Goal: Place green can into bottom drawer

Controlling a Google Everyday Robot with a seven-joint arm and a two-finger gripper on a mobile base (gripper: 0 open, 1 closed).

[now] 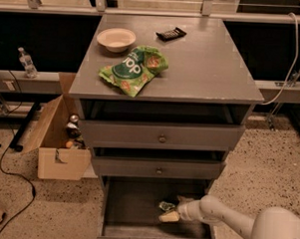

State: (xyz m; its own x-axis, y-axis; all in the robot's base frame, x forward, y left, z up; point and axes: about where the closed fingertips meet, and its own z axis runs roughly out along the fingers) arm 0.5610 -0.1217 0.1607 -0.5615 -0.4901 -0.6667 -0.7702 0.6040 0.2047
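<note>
In the lower middle of the frame the gripper (169, 216) reaches into the open bottom drawer (131, 210), with the green can (166, 207) right at its tip. I cannot tell whether it grips the can or has let go. If released tilted, the can could roll on the bare floor or catch on the retreating arm. Its underside is hidden, and the drawer's rear is in shadow.
</note>
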